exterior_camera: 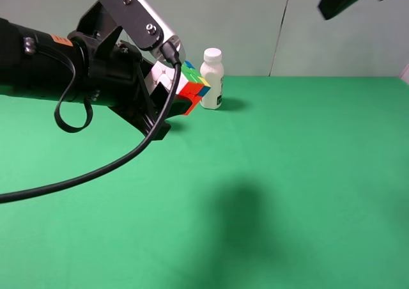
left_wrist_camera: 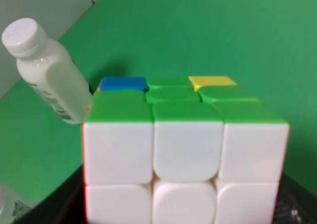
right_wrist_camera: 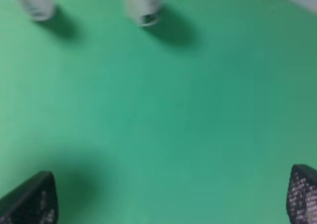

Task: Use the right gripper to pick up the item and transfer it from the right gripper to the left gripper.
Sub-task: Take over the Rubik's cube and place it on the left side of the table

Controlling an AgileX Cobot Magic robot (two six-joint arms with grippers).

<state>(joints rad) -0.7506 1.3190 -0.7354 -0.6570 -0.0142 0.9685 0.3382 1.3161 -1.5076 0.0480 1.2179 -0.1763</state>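
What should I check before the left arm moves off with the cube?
1. Grasp: left gripper holds cube off table: ok.
2. Other side: right gripper holds nothing, fingers apart: ok.
3. Clearance: right gripper far from cube: ok.
4. Obstacle: bottle upright: ok.
5. Gap from cube to bottle: cannot tell.
6. Grip firmness: cannot tell.

Bright even light; blurry right wrist view.
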